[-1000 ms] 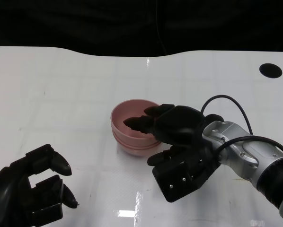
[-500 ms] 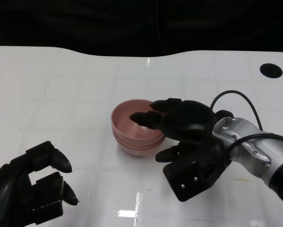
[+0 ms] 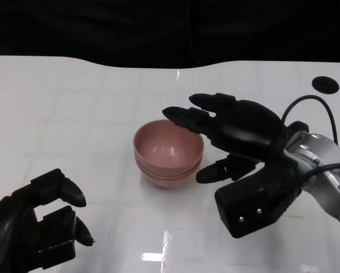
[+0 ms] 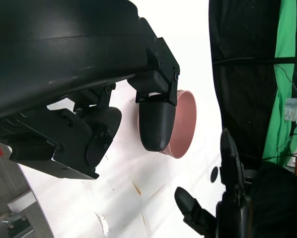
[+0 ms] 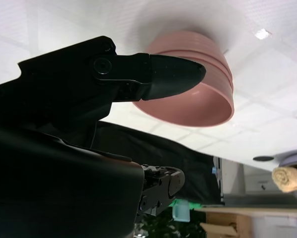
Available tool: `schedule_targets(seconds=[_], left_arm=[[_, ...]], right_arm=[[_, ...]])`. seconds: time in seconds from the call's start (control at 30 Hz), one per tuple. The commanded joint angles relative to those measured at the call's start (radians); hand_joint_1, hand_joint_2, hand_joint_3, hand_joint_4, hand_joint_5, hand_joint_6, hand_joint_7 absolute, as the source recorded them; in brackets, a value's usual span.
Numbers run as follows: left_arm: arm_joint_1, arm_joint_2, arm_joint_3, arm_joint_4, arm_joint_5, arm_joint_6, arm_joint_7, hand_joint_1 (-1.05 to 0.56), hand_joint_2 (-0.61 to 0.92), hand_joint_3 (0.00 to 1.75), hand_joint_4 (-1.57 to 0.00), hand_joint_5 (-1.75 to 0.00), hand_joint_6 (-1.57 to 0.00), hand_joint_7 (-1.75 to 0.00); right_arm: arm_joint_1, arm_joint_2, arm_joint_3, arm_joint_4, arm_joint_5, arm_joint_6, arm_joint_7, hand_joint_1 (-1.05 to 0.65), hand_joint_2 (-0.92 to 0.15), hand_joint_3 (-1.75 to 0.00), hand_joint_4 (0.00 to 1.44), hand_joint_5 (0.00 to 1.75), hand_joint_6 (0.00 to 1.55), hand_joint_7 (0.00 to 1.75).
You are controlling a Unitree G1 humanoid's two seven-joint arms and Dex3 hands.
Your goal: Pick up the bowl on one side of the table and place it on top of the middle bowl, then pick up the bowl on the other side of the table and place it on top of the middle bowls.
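A stack of pink bowls [image 3: 168,153] stands nested in the middle of the white table [image 3: 73,114]; it also shows as pink bowls [image 4: 184,124] in the left wrist view and pink bowls [image 5: 198,96] in the right wrist view. My right hand [image 3: 238,129] hovers just right of and above the stack, fingers spread past the far rim, holding nothing and not touching the bowls. My left hand [image 3: 39,224] sits low at the near left, well away from the stack, its fingers loosely bent and empty.
A round black hole [image 3: 324,85] marks the table at the far right. A black cable [image 3: 306,105] loops over my right forearm. The table's far edge meets a dark backdrop.
My right hand has lifted out of the top bowl and drawn back to the right, its fingers now clear of the rim. The bowls and my left hand stay put.
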Motion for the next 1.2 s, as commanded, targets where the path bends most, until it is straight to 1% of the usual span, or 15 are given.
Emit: schedule_targets(seconds=[0.03, 0.13, 0.2, 0.27, 0.43, 0.57, 0.67, 0.73, 0.77, 0.8, 0.83, 0.87, 0.93, 1.03, 1.2], left_arm=[[0.001, 0.012, 0.014, 0.001, -0.002, 0.001, -0.002, 0.34, 0.92, 1.2, -0.76, -1.75, -0.58, -1.75], [0.0, 0.011, 0.015, 0.0, -0.001, 0.002, -0.001, 0.34, 0.92, 1.2, -0.76, -1.75, -0.58, -1.75], [-0.002, 0.011, 0.017, 0.005, -0.003, -0.002, -0.005, 0.35, 0.92, 1.2, -0.76, -1.75, -0.58, -1.75], [-0.005, 0.008, 0.02, 0.006, -0.005, 0.005, 0.0, 0.35, 0.92, 1.21, -0.76, -1.75, -0.57, -1.75], [-0.007, 0.018, 0.019, 0.013, 0.002, -0.003, -0.01, 0.34, 0.92, 1.21, -0.76, -1.75, -0.58, -1.75], [-0.008, 0.019, 0.024, 0.013, 0.0, 0.004, -0.006, 0.34, 0.92, 1.21, -0.76, -1.75, -0.58, -1.75], [-0.008, 0.026, 0.023, 0.019, 0.005, -0.007, -0.016, 0.35, 0.92, 1.2, -0.76, -1.75, -0.58, -1.75], [-0.009, 0.025, 0.025, 0.02, 0.001, -0.007, -0.017, 0.35, 0.92, 1.2, -0.76, -1.75, -0.58, -1.75], [-0.01, 0.024, 0.027, 0.022, -0.003, -0.004, -0.016, 0.35, 0.92, 1.2, -0.77, -1.75, -0.58, -1.75], [-0.011, 0.023, 0.028, 0.023, -0.006, -0.003, -0.016, 0.35, 0.92, 1.2, -0.77, -1.75, -0.58, -1.75], [-0.011, 0.022, 0.029, 0.023, -0.006, 0.0, -0.014, 0.34, 0.92, 1.2, -0.77, -1.75, -0.58, -1.75], [-0.012, 0.022, 0.029, 0.023, -0.005, 0.002, -0.012, 0.34, 0.92, 1.2, -0.77, -1.75, -0.58, -1.75], [-0.012, 0.022, 0.03, 0.024, -0.005, 0.003, -0.012, 0.34, 0.92, 1.2, -0.76, -1.75, -0.58, -1.75], [-0.013, 0.023, 0.03, 0.024, -0.003, 0.005, -0.011, 0.34, 0.92, 1.2, -0.76, -1.75, -0.58, -1.75], [-0.012, 0.024, 0.028, 0.028, -0.002, -0.004, -0.018, 0.34, 0.92, 1.2, -0.76, -1.75, -0.57, -1.75]], right_arm=[[0.083, -0.015, -0.082, -0.084, 0.033, 0.016, -0.079, -0.61, -0.92, -0.17, 0.57, 0.11, 0.43, 0.05], [0.099, -0.009, -0.095, -0.1, 0.035, 0.019, -0.087, -0.57, -0.92, -0.14, 0.65, 0.1, 0.49, 0.04], [0.181, 0.083, -0.199, -0.136, 0.214, 0.028, -0.134, -0.4, -0.91, -0.1, 0.78, 0.15, 0.61, 0.07], [0.248, 0.166, -0.288, -0.209, 0.381, 0.138, -0.106, -0.34, -0.91, -0.1, 0.87, 0.19, 0.68, 0.07], [0.316, 0.282, -0.438, -0.415, 0.712, 0.53, 0.009, -0.32, -0.92, -0.2, 0.96, 0.22, 0.77, 0.07], [0.345, 0.32, -0.536, -0.522, 0.911, 0.775, 0.026, -0.17, -0.92, -0.35, 1.06, 0.5, 0.92, 0.06], [0.368, 0.332, -0.585, -0.57, 1.01, 0.884, 0.019, -0.08, -0.68, -0.81, 1.08, 0.86, 1.1, 0.04], [0.384, 0.336, -0.602, -0.591, 1.054, 0.927, 0.018, -0.07, -0.63, -0.91, 1.08, 0.93, 1.13, 0.03], [0.409, 0.342, -0.616, -0.603, 1.092, 0.944, 0.03, -0.04, -0.55, -1.07, 1.05, 1.21, 1.25, 0.11], [0.426, 0.344, -0.626, -0.612, 1.121, 0.957, 0.037, -0.03, -0.52, -1.13, 1.0, 1.42, 1.26, 0.31], [0.455, 0.343, -0.631, -0.619, 1.146, 0.947, 0.056, -0.03, -0.51, -1.17, 0.97, 1.54, 1.16, 0.6], [0.472, 0.338, -0.631, -0.622, 1.161, 0.936, 0.067, -0.05, -0.54, -1.14, 0.9, 1.66, 0.96, 1.08], [0.501, 0.335, -0.631, -0.624, 1.187, 0.916, 0.082, -0.08, -0.56, -1.12, 0.86, 1.73, 0.81, 1.43], [0.549, 0.346, -0.645, -0.614, 1.252, 0.883, 0.127, -0.08, -0.58, -1.12, 0.85, 1.74, 0.69, 1.61], [0.655, 0.379, -0.683, -0.581, 1.398, 0.873, 0.187, -0.08, -0.67, -0.93, 0.82, 1.75, 0.67, 1.6]])
